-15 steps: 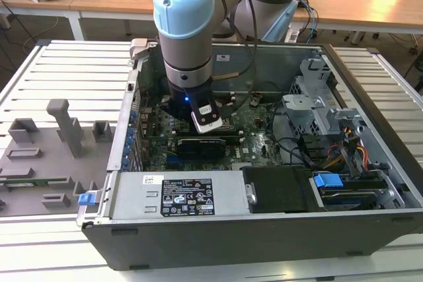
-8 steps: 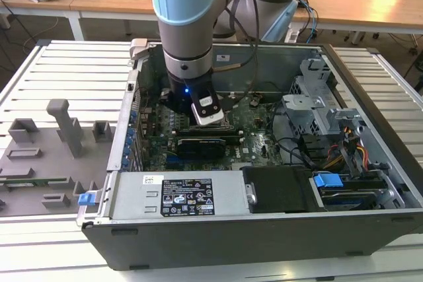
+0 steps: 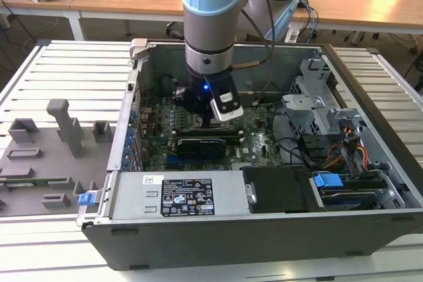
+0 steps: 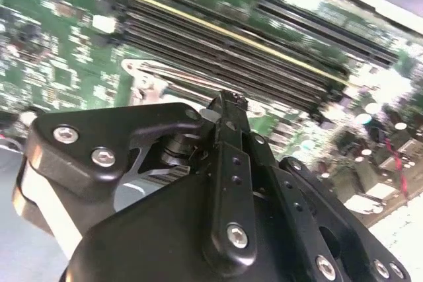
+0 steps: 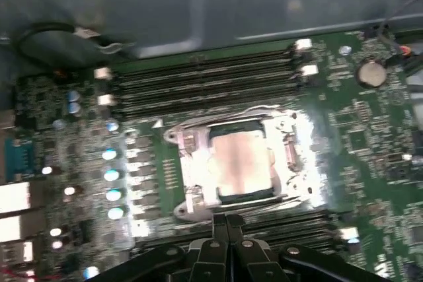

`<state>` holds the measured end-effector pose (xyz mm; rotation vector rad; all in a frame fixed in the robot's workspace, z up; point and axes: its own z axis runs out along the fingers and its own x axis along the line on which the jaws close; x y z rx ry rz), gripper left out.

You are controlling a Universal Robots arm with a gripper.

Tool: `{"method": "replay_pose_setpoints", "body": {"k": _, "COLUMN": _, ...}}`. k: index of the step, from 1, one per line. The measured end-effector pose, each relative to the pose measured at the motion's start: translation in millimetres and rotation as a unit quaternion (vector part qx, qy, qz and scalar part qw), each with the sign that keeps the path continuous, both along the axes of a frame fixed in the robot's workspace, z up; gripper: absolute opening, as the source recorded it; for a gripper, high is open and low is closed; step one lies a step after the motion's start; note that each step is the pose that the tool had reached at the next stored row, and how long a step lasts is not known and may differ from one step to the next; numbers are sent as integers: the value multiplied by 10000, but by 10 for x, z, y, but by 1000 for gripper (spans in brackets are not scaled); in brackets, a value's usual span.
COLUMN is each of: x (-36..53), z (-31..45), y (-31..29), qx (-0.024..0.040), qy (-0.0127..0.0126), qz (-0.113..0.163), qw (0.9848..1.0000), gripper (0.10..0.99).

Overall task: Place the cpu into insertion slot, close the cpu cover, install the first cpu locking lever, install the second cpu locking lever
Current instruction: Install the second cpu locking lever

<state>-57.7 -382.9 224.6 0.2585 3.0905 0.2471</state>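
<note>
**Chip seated in socket, tool closed above it**

Chip (image 5: 239, 163) lies flat in the socket (image 5: 289, 156), its pale metal top facing up. The silvery cover (image 5: 192, 146) appears to lie down around it, framing the chip in its window, though glare makes it hard to say whether the thin wire levers along the edges are latched. The chip looks light, stiff and fragile, with a slick top; I judge it best taken only by its outer edges, never pressed on the underside. The cover and levers are thin springy metal, to be pushed at their ends.

The tool (image 5: 227, 224) hangs just beside the socket's edge, its fingers (image 4: 228, 163) pressed together with nothing between them.

Memory slots (image 5: 205, 74) run along either side of the socket on the green board (image 3: 254, 137). The board sits deep inside an open computer case (image 3: 218, 232), which rests on a pale slatted counter (image 3: 73, 70); room around the socket is tight.
</note>
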Motion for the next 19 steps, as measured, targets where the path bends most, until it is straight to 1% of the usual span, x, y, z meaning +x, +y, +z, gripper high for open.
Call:
{"method": "replay_pose_setpoints", "body": {"k": 1, "x": 48, "z": 0, "y": 5, "qx": 0, "qy": 4, "qz": 2, "qw": 10000, "gripper": 106}}
{"method": "replay_pose_setpoints", "body": {"k": 2, "x": 66, "z": 0, "y": 14, "qx": 0, "qy": 5, "qz": 3, "qw": 10000, "gripper": 106}}
{"method": "replay_pose_setpoints", "body": {"k": 5, "x": 85, "z": 0, "y": 76, "qx": -1, "qy": 4, "qz": 26, "qw": 10000, "gripper": 106}}
{"method": "replay_pose_setpoints", "body": {"k": 7, "x": 90, "z": -1, "y": 172, "qx": 0, "qy": 4, "qz": 65, "qw": 10000, "gripper": 106}}
{"method": "replay_pose_setpoints", "body": {"k": 8, "x": 93, "z": 0, "y": 208, "qx": 0, "qy": 5, "qz": 78, "qw": 10000, "gripper": 106}}
{"method": "replay_pose_setpoints", "body": {"k": 9, "x": 98, "z": 0, "y": 269, "qx": 0, "qy": 5, "qz": 105, "qw": 9999, "gripper": 106}}
{"method": "replay_pose_setpoints", "body": {"k": 12, "x": 117, "z": 0, "y": 345, "qx": -2, "qy": 5, "qz": 159, "qw": 9999, "gripper": 106}}
{"method": "replay_pose_setpoints", "body": {"k": 14, "x": 138, "z": 5, "y": 362, "qx": -29, "qy": 18, "qz": 171, "qw": 9998, "gripper": 106}}
{"method": "replay_pose_setpoints", "body": {"k": 15, "x": 140, "z": 20, "y": 362, "qx": -43, "qy": 20, "qz": 172, "qw": 9998, "gripper": 106}}
{"method": "replay_pose_setpoints", "body": {"k": 17, "x": 143, "z": 116, "y": 365, "qx": -115, "qy": 20, "qz": 173, "qw": 9998, "gripper": 106}}
{"method": "replay_pose_setpoints", "body": {"k": 19, "x": 143, "z": 116, "y": 365, "qx": -118, "qy": 19, "qz": 173, "qw": 9998, "gripper": 106}}
